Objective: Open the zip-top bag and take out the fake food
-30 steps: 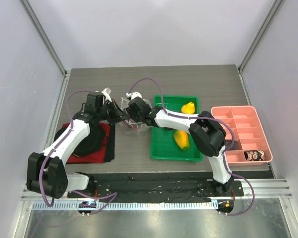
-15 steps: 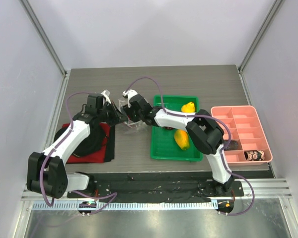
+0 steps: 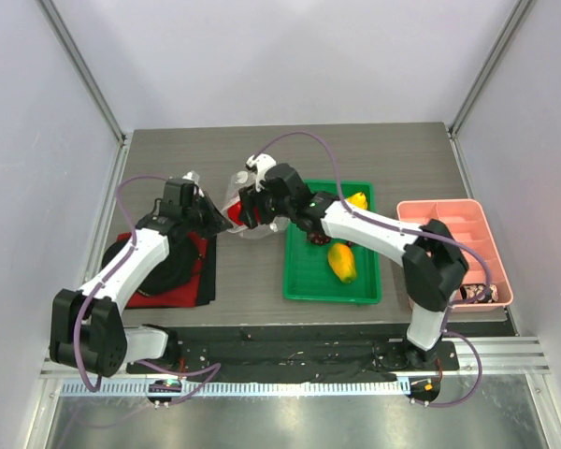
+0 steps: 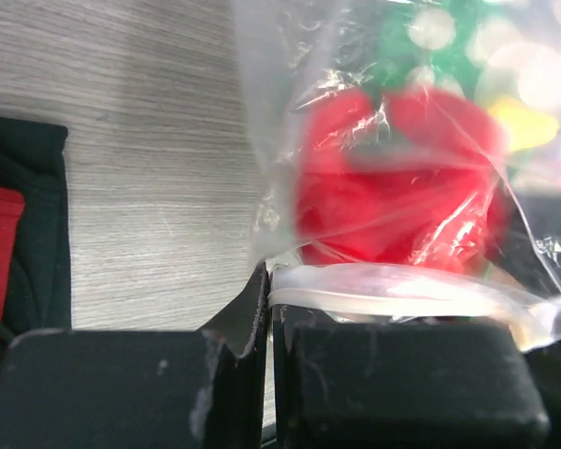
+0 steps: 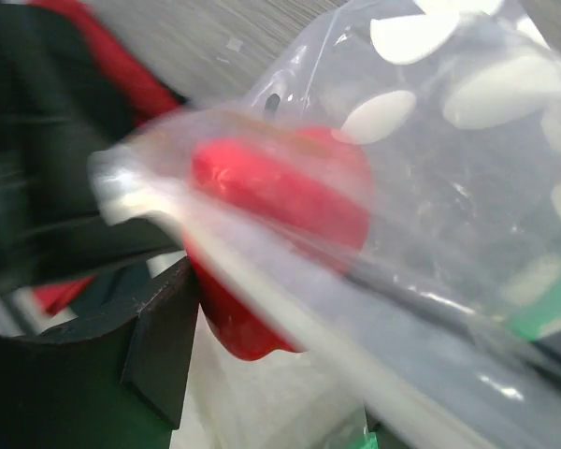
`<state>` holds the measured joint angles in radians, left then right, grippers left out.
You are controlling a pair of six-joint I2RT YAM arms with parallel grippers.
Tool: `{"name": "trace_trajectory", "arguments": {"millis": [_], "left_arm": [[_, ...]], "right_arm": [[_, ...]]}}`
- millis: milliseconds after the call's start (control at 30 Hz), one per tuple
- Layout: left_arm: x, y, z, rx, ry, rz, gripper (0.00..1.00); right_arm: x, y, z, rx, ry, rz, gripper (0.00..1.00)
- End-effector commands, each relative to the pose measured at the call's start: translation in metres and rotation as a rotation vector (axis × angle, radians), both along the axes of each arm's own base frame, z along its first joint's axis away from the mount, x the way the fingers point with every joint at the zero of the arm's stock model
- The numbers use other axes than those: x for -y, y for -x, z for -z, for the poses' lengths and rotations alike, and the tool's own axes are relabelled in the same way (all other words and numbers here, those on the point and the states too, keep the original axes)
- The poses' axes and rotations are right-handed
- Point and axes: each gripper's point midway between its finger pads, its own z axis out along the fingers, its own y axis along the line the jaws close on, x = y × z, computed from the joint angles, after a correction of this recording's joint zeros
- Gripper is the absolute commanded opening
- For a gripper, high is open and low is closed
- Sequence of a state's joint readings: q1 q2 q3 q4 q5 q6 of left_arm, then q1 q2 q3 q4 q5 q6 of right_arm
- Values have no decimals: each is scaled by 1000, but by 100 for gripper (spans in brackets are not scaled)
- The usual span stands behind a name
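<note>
Evidently the right arm has changed most over the last second. Its elbow, which was folded over the right side of the green tray (image 3: 309,281), is now stretched out, and its forearm runs slantwise across the tray's far end. The right hand (image 3: 252,208) has shifted a little toward the far edge of the worktop (image 3: 243,281), taking the bag (image 4: 280,140) with it. The left arm has barely moved.

The bag hangs between the two hands near the middle of the worktop, with the red cloth (image 3: 198,253) on its left and the tray on its right. The red toy (image 4: 393,178) now shows plainly inside it, against the plastic, just behind the zip strip.

Two yellow toys (image 3: 342,263) lie on the tray, and beside them is a dark red piece (image 3: 315,236), probably the grapes. In my judgement the red toy is the last item to come out.

The left hand (image 4: 268,318) reaches in low from the left side. It is clenched on the bag's film just below the zip strip, which lies across one finger.

The right wrist view is blurred. It shows the strip crossing close by one dark finger (image 5: 159,346). I cannot tell whether that hand is gripping.
</note>
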<state>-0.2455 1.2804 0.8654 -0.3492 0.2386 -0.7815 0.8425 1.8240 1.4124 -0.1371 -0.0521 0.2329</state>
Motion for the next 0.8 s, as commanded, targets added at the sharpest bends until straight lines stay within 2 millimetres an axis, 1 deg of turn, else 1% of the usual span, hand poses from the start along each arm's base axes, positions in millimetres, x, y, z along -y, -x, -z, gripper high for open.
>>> {"name": "trace_trajectory", "arguments": {"millis": [0, 33, 67, 133, 167, 267, 300, 367, 400, 433, 500, 533, 600, 633, 700, 733, 767], "left_arm": [[-10, -16, -17, 48, -32, -47, 0], [-10, -19, -22, 62, -41, -40, 0], [-11, -19, -24, 65, -44, -39, 0], [-15, -20, -27, 70, -64, -53, 0], [-15, -21, -29, 78, -64, -53, 0], [-18, -22, -40, 110, -78, -54, 0], [-20, -23, -41, 115, -91, -58, 0], [-23, -24, -44, 128, -113, -56, 0], [-21, -24, -45, 134, -111, -44, 0], [-19, -24, -46, 135, -103, -32, 0], [-13, -24, -48, 140, -79, -3, 0], [-11, -23, -50, 145, -72, 3, 0], [-7, -22, -55, 151, -51, 21, 0], [-6, -23, -59, 159, -46, 28, 0], [-5, -21, -60, 151, -45, 34, 0], [-4, -21, -62, 154, -37, 38, 0], [-2, -21, -60, 145, -30, 39, 0]], "right_arm": [[-4, 26, -52, 74, -101, -140, 1], [-4, 29, -55, 79, -109, -157, 1], [-6, 36, -63, 83, -135, -188, 1], [-10, 45, -69, 60, -175, -226, 1], [-15, 54, -71, 30, -195, -273, 1], [-21, 66, -72, -112, -266, -282, 1], [-24, 77, -67, -185, -292, -329, 1], [-29, 90, -74, -273, -352, -355, 2], [-28, 107, -73, -331, -388, -419, 1], [-35, 113, -92, -336, -472, -463, 1], [-34, 123, -94, -351, -483, -529, 1], [-30, 126, -90, -336, -455, -544, 1], [-25, 132, -88, -323, -445, -587, 1], [-24, 138, -90, -317, -447, -614, 1], [-22, 133, -88, -277, -428, -606, 1], [-22, 129, -90, -254, -422, -580, 1], [-22, 129, -94, -244, -433, -586, 1]]}}
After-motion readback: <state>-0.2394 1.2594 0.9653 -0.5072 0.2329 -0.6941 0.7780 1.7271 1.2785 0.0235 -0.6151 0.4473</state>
